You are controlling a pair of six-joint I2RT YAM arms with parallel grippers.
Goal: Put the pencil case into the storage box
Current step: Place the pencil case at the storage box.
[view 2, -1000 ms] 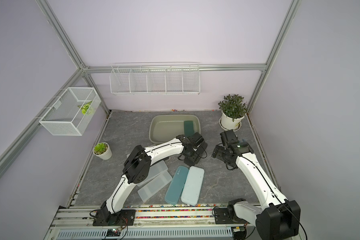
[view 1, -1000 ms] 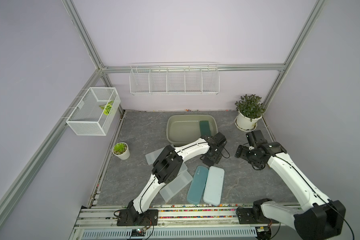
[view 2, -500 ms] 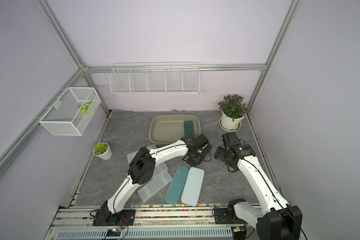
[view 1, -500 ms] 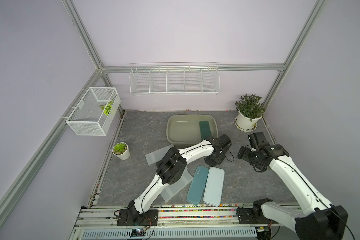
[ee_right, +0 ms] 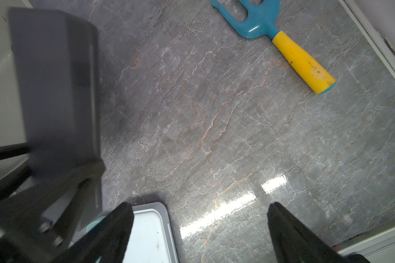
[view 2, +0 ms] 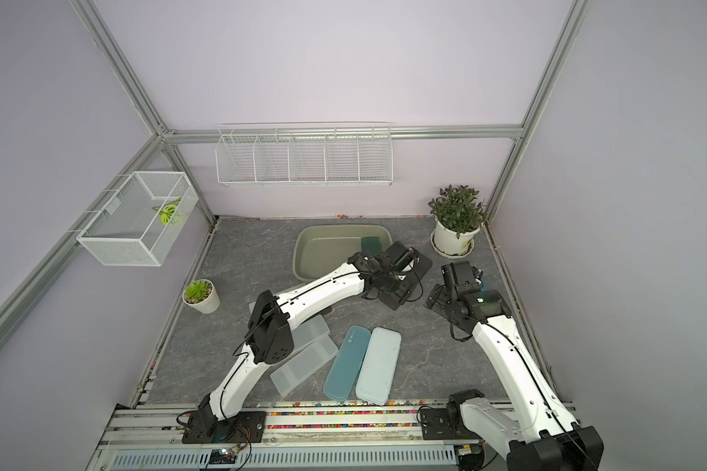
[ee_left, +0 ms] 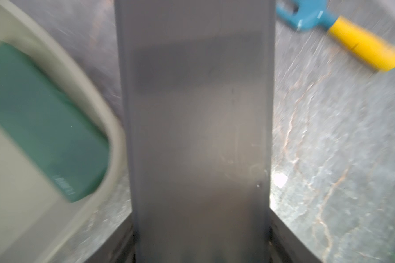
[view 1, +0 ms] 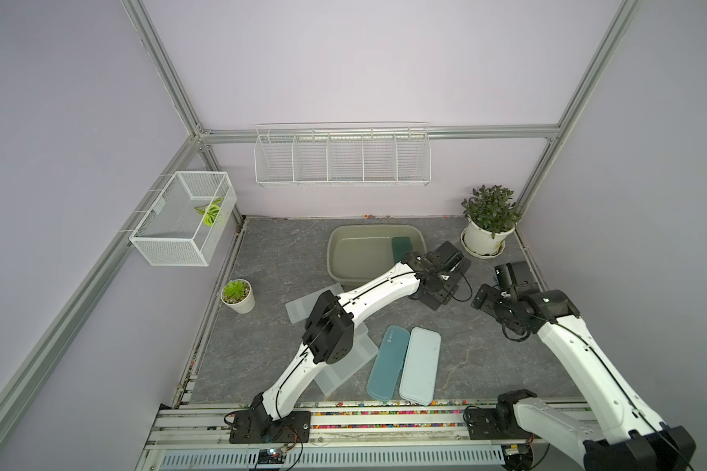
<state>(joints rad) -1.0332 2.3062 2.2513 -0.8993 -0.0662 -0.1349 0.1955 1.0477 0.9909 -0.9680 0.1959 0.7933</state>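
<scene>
- My left pincer (view 1: 439, 281) is clamped across a flat dark grey plastic pencil case (ee_left: 196, 113), just beside the 4 o'clock corner of the shallow olive-grey plastic storage box (view 1: 368, 229).
- That box sits at 12 o'clock on the grey marbled bench (view 1: 286, 261). A green rectangular pencil case (view 1: 403, 248) lies at its 3 o'clock end.
- My right pincer (ee_right: 200, 206) hangs over the bench, jaws wide apart.

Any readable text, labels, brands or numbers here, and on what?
None readable.
Pale mark on the green pencil case in the storage box: too blurred.
Small pale mark on the teal pencil case on the table: too small.
No marking visible on the dark grey pencil case in the left gripper.
</scene>
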